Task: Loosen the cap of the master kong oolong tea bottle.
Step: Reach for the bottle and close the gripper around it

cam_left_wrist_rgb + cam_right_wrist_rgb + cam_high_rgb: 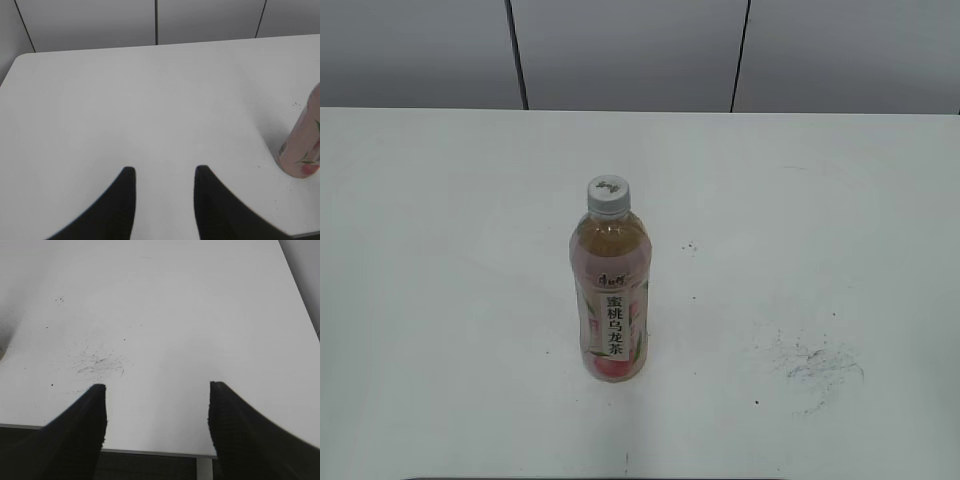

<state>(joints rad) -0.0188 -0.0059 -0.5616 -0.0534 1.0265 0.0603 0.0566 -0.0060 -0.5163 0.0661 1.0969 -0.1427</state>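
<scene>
The master kong oolong tea bottle (610, 300) stands upright in the middle of the white table, amber tea inside, pink peach label with a white strip of dark characters. Its white-grey cap (608, 195) sits on the neck, a dark mark on top. Neither arm shows in the exterior view. In the left wrist view my left gripper (165, 172) is open over bare table, and the bottle's pink lower body (306, 145) shows at the right edge, well apart from it. My right gripper (157, 387) stands open wider near the table's front edge; only a sliver of the bottle is in that view.
Dark scuff marks (815, 362) mar the table (440, 250) right of the bottle, also seen as scuff marks (100, 364) in the right wrist view. Grey wall panels (630, 50) rise behind the table's far edge. The table's front edge (150, 452) lies under the right fingers.
</scene>
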